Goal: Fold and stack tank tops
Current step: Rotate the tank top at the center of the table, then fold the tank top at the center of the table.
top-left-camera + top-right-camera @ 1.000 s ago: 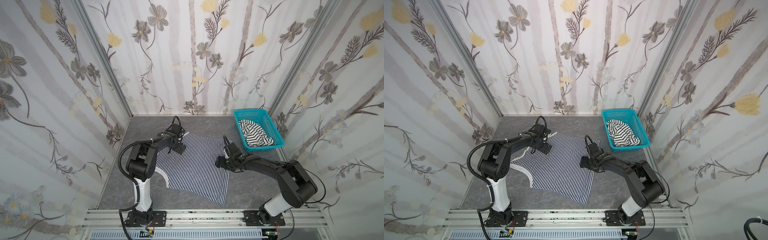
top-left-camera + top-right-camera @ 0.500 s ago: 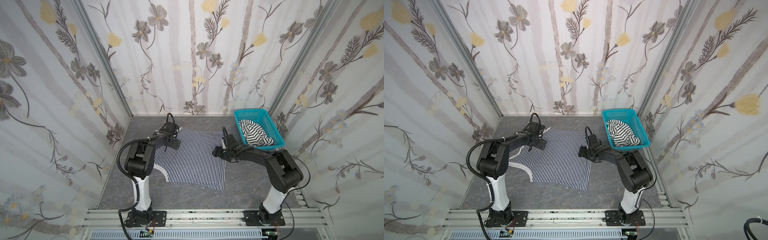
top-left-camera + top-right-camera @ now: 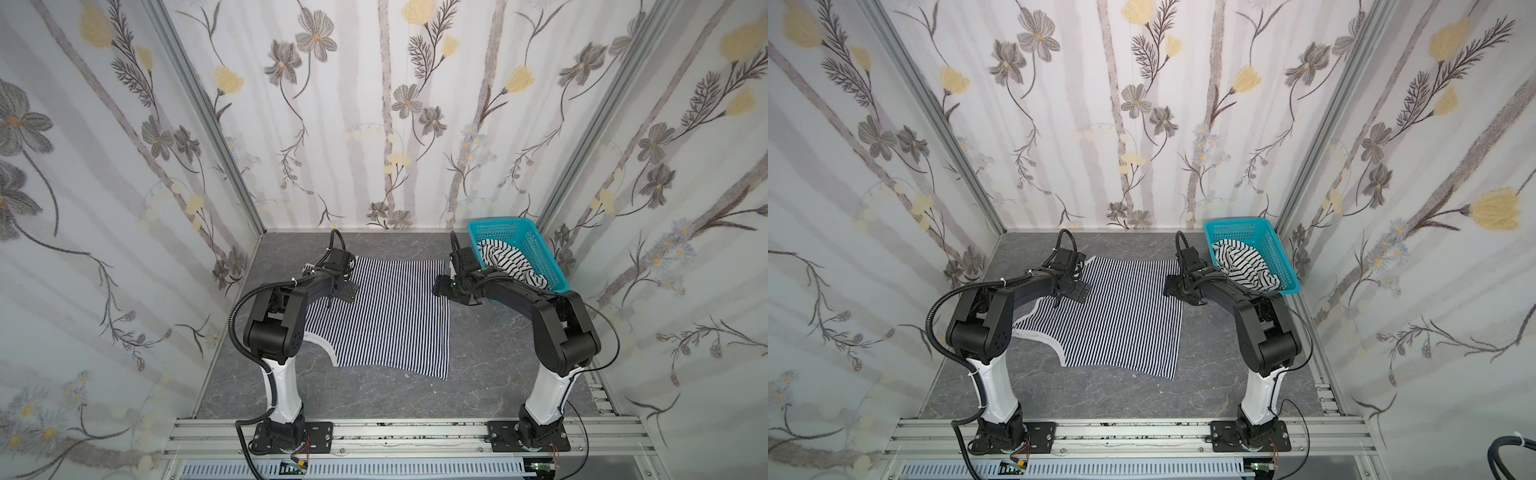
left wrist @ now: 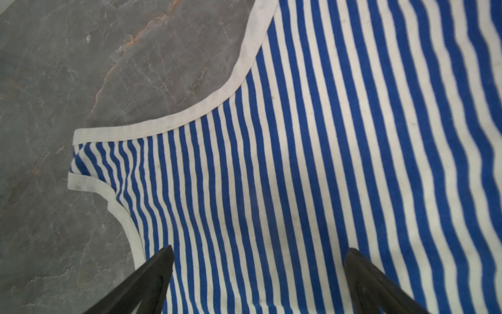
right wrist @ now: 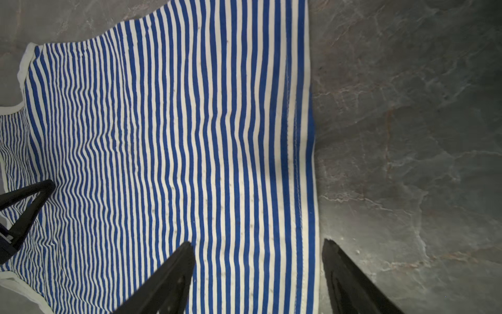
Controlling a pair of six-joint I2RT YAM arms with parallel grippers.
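A finely striped navy-and-white tank top (image 3: 386, 311) (image 3: 1121, 316) lies spread flat on the grey table. My left gripper (image 3: 340, 293) (image 3: 1073, 293) hovers open over its far left part, near the white-trimmed armhole and strap (image 4: 163, 125); only cloth shows between the fingers (image 4: 260, 248). My right gripper (image 3: 442, 286) (image 3: 1173, 286) is open and straddles the top's far right hem (image 5: 298, 163): one finger is over the cloth, the other over bare table (image 5: 257, 242). A second tank top (image 3: 505, 259) (image 3: 1241, 266), white with wide black stripes, lies crumpled in the basket.
The teal perforated basket (image 3: 536, 249) (image 3: 1273, 249) stands in the back right corner, just behind the right wrist. Flowered walls close in the back and both sides. Bare grey table (image 3: 374, 399) runs in front of the top, up to the aluminium rail.
Both grippers have moved toward the back wall. The navy top now lies straighter and slightly farther back than a second ago.
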